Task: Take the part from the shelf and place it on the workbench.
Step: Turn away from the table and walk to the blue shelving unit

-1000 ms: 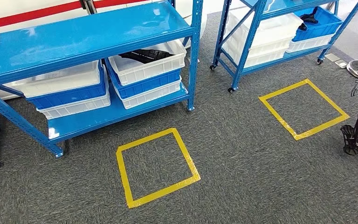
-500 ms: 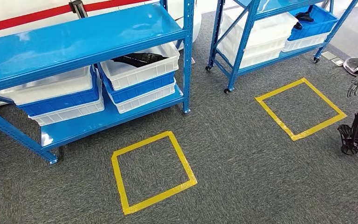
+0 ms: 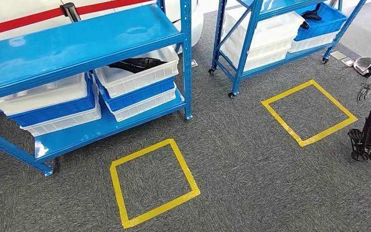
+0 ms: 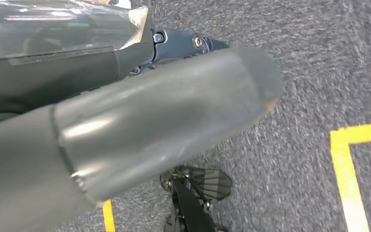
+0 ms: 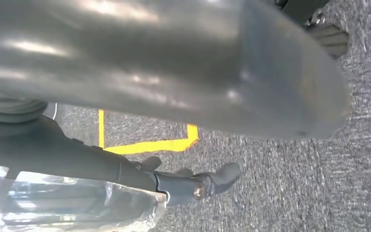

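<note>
A black part lies in a white bin on the bottom level of the near blue shelf, at the upper left of the head view. Another dark part sits in a blue bin on the second blue shelf further back. My left hand hangs over grey carpet in the left wrist view, thumb and dark fingers stretched out, holding nothing. Seen from the right wrist camera, my right hand is likewise spread over the carpet with nothing in it.
Two yellow tape squares mark the carpet, one in front of the near shelf and one before the far shelf. Another robot's dark legs and hand stand at the right edge. Several more bins fill both shelves.
The whole head picture has shifted to the left, so the camera has moved. The shelves, bins and tape squares keep their places relative to each other.
</note>
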You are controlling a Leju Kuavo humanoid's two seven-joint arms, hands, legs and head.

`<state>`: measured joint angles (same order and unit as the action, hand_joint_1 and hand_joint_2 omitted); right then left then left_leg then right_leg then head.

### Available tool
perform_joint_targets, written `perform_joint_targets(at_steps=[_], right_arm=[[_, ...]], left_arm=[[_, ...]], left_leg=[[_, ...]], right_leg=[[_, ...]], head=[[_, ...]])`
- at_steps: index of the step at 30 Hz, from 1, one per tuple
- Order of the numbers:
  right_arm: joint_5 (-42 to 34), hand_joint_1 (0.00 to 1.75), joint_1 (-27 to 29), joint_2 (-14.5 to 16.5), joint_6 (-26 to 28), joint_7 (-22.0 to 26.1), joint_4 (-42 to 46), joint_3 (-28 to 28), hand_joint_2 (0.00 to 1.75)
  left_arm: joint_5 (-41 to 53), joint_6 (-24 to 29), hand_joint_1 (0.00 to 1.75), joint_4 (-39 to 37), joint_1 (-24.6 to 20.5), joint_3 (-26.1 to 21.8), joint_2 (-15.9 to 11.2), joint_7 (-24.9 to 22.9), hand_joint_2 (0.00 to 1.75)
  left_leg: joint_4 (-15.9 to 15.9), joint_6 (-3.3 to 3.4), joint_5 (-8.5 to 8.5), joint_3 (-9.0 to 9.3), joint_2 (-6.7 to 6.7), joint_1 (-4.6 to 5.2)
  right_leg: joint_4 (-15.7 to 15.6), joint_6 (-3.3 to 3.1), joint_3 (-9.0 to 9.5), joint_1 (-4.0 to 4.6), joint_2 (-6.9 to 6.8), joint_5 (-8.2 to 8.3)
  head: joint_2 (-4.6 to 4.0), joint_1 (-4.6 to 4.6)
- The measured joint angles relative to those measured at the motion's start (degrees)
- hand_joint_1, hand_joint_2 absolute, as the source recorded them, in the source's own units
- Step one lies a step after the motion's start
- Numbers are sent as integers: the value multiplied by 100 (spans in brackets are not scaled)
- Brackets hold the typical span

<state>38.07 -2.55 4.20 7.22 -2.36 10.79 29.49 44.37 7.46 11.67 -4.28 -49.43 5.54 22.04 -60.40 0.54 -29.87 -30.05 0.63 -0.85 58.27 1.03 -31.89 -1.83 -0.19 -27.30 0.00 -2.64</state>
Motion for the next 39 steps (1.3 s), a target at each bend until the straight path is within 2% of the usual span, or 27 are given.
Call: perform_joint_targets(at_steps=[3, 4, 5, 6, 7, 8, 9, 10, 12, 14, 16, 18, 19, 20, 21, 23, 24, 25, 26, 28, 30, 32, 34, 35, 36, 37, 39], right_arm=[[17, 0, -10, -1, 13, 3, 1, -1, 0], [29, 0, -8, -1, 17, 3, 1, -2, 0], [44, 0, -5, -2, 21, 4, 1, -2, 0], [61, 0, -3, -2, 22, 6, 1, -2, 0], [74, 0, -6, -2, 23, 10, 1, -2, 0], [85, 0, -10, 3, 24, 14, 0, -2, 0], [94, 0, -13, 15, 24, 17, -1, -3, 0], [101, 0, -21, 28, 27, 19, -1, -4, 0], [114, 0, -40, 53, 34, 26, -1, -7, 0], [141, 0, -54, 57, 38, 36, 4, -9, 0], [180, 0, -59, 55, 38, 45, 7, -14, 0], [200, 0, -64, 46, 38, 50, 7, -17, 0], [203, 0, -57, 40, 38, 51, 7, -17, 0], [205, 0, -47, 33, 38, 51, 7, -18, 0], [208, 0, -36, 27, 38, 51, 7, -19, 0], [211, 0, -25, 19, 40, 55, 7, -20, 0], [212, 0, -26, 22, 41, 60, 5, -20, 0], [213, 0, -31, 25, 43, 68, 4, -21, 0], [213, 0, -33, 27, 44, 76, 2, -21, 0], [221, 0, -35, 27, 48, 86, 1, -22, 0], [239, 0, -31, 27, 52, 87, 1, -22, 0], [252, 0, -32, 28, 57, 88, 1, -24, 0], [256, 0, -31, 28, 61, 88, 1, -24, 0], [256, 0, -28, 28, 64, 87, 1, -24, 0], [256, 0, -26, 29, 68, 87, 1, -24, 0], [257, 0, -24, 31, 73, 87, 1, -24, 0], [260, 0, -27, 45, 85, 87, 0, -24, 0]], left_arm=[[3, 1, 0, 1, -6, -3, 2, 1, 0], [5, 1, 0, 1, -3, -4, 2, 1, 0], [6, 2, 0, 1, 1, -6, 3, 2, 0], [7, 4, 0, 1, 3, -7, 4, 4, 0], [8, 7, 0, 1, 5, -8, 4, 6, 0], [10, 9, 0, 2, 5, -10, 0, 10, 0], [14, 10, 0, 3, 1, -12, -8, 13, 0], [18, 11, 0, 5, -3, -15, -15, 18, 0], [24, 18, 0, 10, -9, -24, -34, 24, 0], [25, 26, 0, 11, -5, -41, -42, 27, 0], [26, 27, 0, 11, -7, -57, -37, 29, 0], [32, 27, 0, 10, -15, -68, -28, 30, 0], [37, 26, 0, 10, -17, -73, -23, 30, 0], [43, 26, 0, 9, -15, -77, -15, 30, 0], [48, 25, 0, 9, -12, -80, -8, 30, 0], [55, 25, 0, 9, -7, -87, -1, 32, 0], [57, 26, 0, 9, -7, -92, -4, 33, 0], [60, 26, 0, 9, -8, -97, -8, 37, 0], [63, 27, 0, 9, -10, -102, -13, 40, 0], [71, 27, 0, 10, -15, -109, -16, 48, 0], [84, 26, 0, 11, -18, -112, -14, 58, 0], [94, 25, 0, 11, -20, -113, -13, 68, 0], [94, 25, 0, 10, -14, -114, -15, 71, 0], [96, 25, 0, 10, -10, -115, -16, 71, 0], [99, 25, 0, 9, -6, -115, -16, 71, 0], [102, 25, 0, 9, -5, -115, -17, 71, 0], [105, 25, 0, 9, -6, -116, -28, 70, 0]], left_leg=[[-1058, -75, -407, -658, -17, -14], [-1319, -80, -498, -860, -19, -14], [-1408, -66, -482, -983, -19, -12], [-1279, -36, -335, -994, -20, -5], [-954, 21, -89, -899, -24, 11], [-546, 104, 175, -755, -27, 42], [-221, 184, 314, -628, -30, 83], [10, 255, 376, -537, -43, 127], [121, 341, 316, -490, -68, 192], [291, 393, 422, -360, -82, 177], [471, 421, 502, -195, -71, 131], [516, 416, 486, -130, -60, 121], [514, 400, 467, -116, -61, 120], [510, 380, 441, -96, -67, 117], [504, 357, 412, -68, -73, 108], [466, 287, 328, -4, -83, 83], [428, 241, 266, 10, -85, 84], [394, 195, 206, 18, -85, 90], [370, 155, 157, 20, -83, 99], [359, 100, 107, 33, -80, 89], [224, 41, 15, -7, -78, 54], [-337, -27, -260, -283, -78, 26], [-1134, -65, -538, -761, -77, 16], [-1364, -68, -540, -944, -77, 14], [-1371, -58, -415, -1025, -77, 13], [-1148, -34, -180, -989, -78, 14], [-375, 51, 318, -705, -78, 32]], right_leg=[[-6, -83, 32, 31, 15, -44], [-6, -106, 46, 49, 20, -61], [-6, -127, 68, 70, 27, -81], [-7, -144, 99, 92, 36, -100], [-10, -155, 136, 115, 47, -122], [-14, -166, 155, 125, 58, -143], [-18, -164, 183, 144, 71, -164], [-22, -153, 196, 149, 76, -185], [-47, -107, 214, 146, 84, -214], [-40, -68, 250, 163, 78, -252], [284, -76, 147, 188, 70, -417], [999, -89, -248, 162, 66, -709], [1314, -67, -454, 144, 65, -803], [1470, -20, -585, 121, 64, -811], [1401, 48, -605, 95, 61, -711], [682, 204, -354, 37, 39, -294], [317, 240, -209, 23, 21, -111], [64, 228, -93, 17, 8, 4], [-47, 183, -37, 24, -1, 44], [-42, 63, -3, 34, 9, 20], [-55, -7, 30, 11, 19, 1], [-64, -72, 77, 4, 22, -36], [-62, -125, 122, 17, 21, -87], [-62, -135, 152, 23, 25, -115], [-62, -137, 192, 28, 33, -148], [-63, -131, 245, 33, 45, -185], [-72, -112, 347, 46, 65, -259]], head=[[0, 1], [0, 1], [0, 1], [0, 1], [0, 1], [0, 0], [0, -5], [0, -8], [1, -10], [2, -9], [1, -17], [0, -22], [0, -22], [0, -23], [0, -24], [0, -26], [0, -28], [0, -26], [0, -24], [0, -16], [2, -15], [2, -13], [2, -11], [2, -11], [2, -10], [2, -11], [2, -13]])
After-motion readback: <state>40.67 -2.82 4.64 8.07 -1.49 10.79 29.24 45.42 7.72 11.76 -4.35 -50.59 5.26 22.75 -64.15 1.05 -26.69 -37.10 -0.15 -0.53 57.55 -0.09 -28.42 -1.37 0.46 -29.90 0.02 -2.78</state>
